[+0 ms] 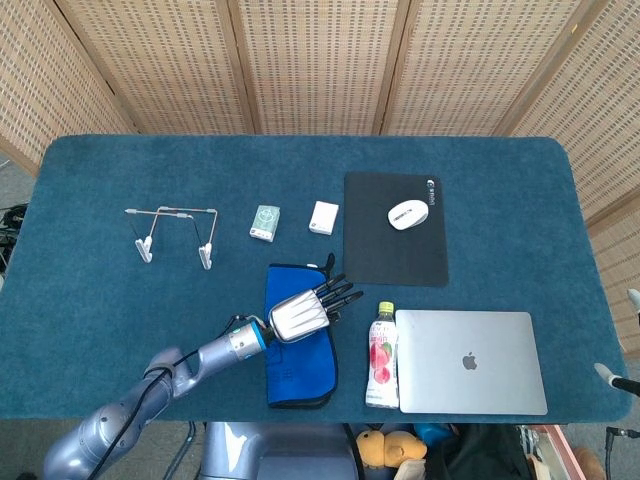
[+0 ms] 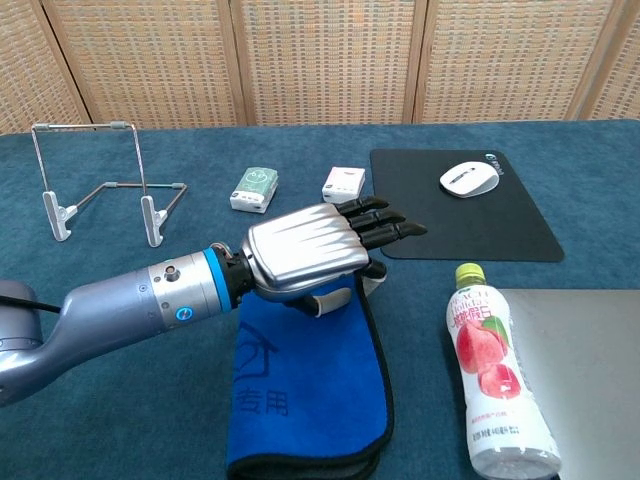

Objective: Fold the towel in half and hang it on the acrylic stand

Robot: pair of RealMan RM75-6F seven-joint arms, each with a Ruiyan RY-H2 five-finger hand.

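The towel (image 1: 298,365) lies near the table's front edge, folded lengthwise with its blue side up and a black hem (image 2: 300,400). My left hand (image 1: 305,312) is over the towel's far right part, fingers stretched toward the mouse pad. In the chest view the left hand (image 2: 315,250) has its thumb underneath, and the towel's hem rises to it, so it seems pinched. The wire-and-acrylic stand (image 1: 175,232) stands upright at the left (image 2: 95,180), well apart from the hand. My right hand's fingertips show at the head view's right edge.
A pink drink bottle (image 1: 381,355) lies just right of the towel, beside a shut laptop (image 1: 470,360). Behind them lie a black mouse pad (image 1: 395,250) with a white mouse (image 1: 407,214). Two small boxes (image 1: 264,222) (image 1: 324,217) lie between stand and pad.
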